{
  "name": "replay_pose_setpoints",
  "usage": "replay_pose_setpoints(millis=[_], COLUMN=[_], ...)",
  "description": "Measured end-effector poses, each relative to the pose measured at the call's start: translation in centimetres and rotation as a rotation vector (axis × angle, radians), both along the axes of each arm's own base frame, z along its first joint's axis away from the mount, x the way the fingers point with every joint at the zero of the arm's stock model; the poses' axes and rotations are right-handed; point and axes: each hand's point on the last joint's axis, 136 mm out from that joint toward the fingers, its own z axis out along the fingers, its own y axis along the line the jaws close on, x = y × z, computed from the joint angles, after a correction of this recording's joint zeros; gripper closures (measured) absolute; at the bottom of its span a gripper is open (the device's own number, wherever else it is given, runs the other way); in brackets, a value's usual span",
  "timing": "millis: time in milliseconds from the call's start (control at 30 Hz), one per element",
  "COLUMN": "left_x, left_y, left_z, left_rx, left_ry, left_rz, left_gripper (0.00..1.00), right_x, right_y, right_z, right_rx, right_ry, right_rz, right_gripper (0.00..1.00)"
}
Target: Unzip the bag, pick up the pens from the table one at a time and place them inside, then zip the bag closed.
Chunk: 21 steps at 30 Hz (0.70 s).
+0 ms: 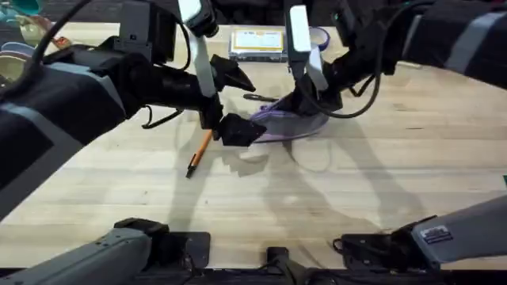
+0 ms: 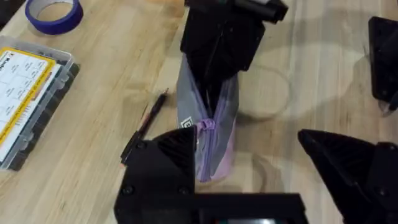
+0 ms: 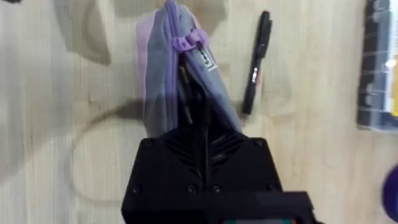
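The lavender and grey bag point(image 1: 289, 124) lies mid-table, its zipper running along the top. My right gripper point(image 1: 299, 103) is shut inside the bag's open mouth at one end, and the purple zipper pull point(image 3: 189, 42) sits at the other end. My left gripper point(image 1: 242, 105) hovers open at that pull end, one finger point(image 2: 163, 163) beside the pull point(image 2: 205, 126) and nothing held. The black pen point(image 1: 261, 98) lies just behind the bag. The orange pen point(image 1: 200, 153) lies to the left of the bag on the table point(image 1: 380, 182).
A clear box with a yellow label point(image 1: 257, 43) and a blue tape roll point(image 2: 55, 14) sit at the back of the table. Both arms crowd the middle. Bare wood stretches in front of the bag and to the right.
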Motion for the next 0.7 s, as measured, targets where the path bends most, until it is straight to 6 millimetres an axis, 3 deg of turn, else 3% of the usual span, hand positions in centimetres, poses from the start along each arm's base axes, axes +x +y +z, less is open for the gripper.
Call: replay_pose_setpoints(millis=[133,300,467,567,667,700], left_x=[0.0,0.0,0.15,0.18,0.18,0.18], left_y=[0.0,0.0,0.14,0.17,0.17,0.17], left_z=[0.0,0.01,-0.16,-0.2,-0.2,-0.19], left_rx=[0.0,0.0,0.013,0.015,0.015,0.015], left_ry=[0.0,0.0,-0.003,-0.003,-0.003,-0.003], left_rz=[0.0,0.0,0.009,0.011,0.011,0.011], left_gripper=[0.007,0.008,0.007,0.007,0.008,0.007], right_x=[-0.23,-0.35,-0.63,-0.73,-0.77,-0.75], right_y=[0.39,0.68,0.72,0.7,0.68,0.66], right_z=[-1.12,-1.09,-1.02,-1.03,-1.05,-1.04], right_rx=[0.019,0.042,0.046,0.045,0.044,0.044], right_ry=[0.048,0.062,0.075,0.079,0.08,0.078], right_rz=[0.007,0.012,0.014,0.015,0.016,0.018], right_gripper=[0.97,0.959,0.797,0.533,0.129,0.039])
